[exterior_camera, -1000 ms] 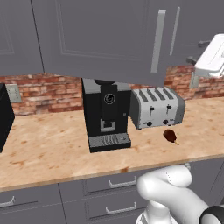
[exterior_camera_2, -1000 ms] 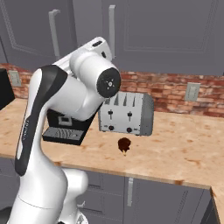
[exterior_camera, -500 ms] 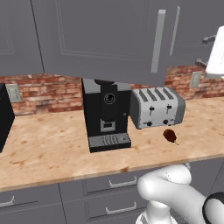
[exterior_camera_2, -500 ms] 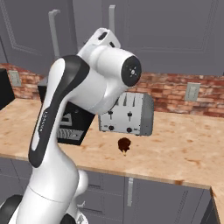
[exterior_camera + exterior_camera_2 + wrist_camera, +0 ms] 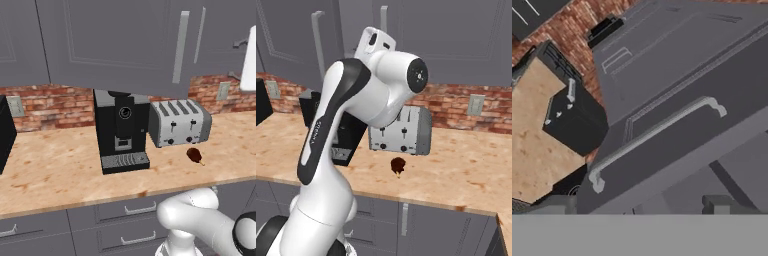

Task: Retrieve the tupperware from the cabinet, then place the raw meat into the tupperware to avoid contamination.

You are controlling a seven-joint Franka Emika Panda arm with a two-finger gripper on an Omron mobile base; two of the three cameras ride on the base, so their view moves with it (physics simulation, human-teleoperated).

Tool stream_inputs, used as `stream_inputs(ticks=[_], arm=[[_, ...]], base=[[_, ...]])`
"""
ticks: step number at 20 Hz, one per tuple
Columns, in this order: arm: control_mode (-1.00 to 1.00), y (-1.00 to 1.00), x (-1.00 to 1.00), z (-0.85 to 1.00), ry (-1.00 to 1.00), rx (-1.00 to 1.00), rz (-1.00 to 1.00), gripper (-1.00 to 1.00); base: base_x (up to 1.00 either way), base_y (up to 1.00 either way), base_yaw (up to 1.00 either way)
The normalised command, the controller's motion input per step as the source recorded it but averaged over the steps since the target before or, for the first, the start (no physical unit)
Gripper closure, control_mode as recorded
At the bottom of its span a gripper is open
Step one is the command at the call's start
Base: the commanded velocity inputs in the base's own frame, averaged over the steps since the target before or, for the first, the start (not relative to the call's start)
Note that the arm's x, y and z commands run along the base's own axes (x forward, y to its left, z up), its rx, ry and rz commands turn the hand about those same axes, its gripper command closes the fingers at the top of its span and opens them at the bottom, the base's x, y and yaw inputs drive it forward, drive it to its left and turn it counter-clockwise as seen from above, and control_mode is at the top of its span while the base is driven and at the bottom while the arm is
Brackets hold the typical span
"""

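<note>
- One grey cabinet (image 5: pixel 125 45) door partly open, bar handle (image 5: pixel 657 132) before the gripper (image 5: pixel 637 205).
- Gripper wide open, empty.
- Raw meat (image 5: pixel 194 155) on counter (image 5: pixel 60 170) beside toaster (image 5: pixel 179 123).

cabinet (image 5: pixel 120 45) interior — behind a partly open door; tupperware unseen

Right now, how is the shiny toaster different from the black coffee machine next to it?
The toaster is silver and low, wider than it is tall; the coffee machine is black and tall, reaching up to just under the cabinet. The toaster has four slots on top; the coffee machine has a round dial on its front and a ribbed grey tray at its foot. Both stand upright on the wooden counter against the brick wall.
</note>
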Motion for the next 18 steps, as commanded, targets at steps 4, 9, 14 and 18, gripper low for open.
stream_inputs(ticks=[4,9,14,18], arm=[[-1.00,0.07,0.20,-0.17,-0.23,-0.11,0.01,-1.00],[-1.00,0.11,0.21,-0.07,-0.20,-0.04,0.00,-1.00],[-1.00,0.05,0.20,0.00,-0.07,0.00,0.00,-1.00],[-1.00,0.02,0.20,0.00,-0.02,0.02,0.00,-1.00]], base=[[0.00,0.00,0.00],[0.00,0.00,0.00],[0.00,0.00,0.00],[0.00,0.00,0.00]])
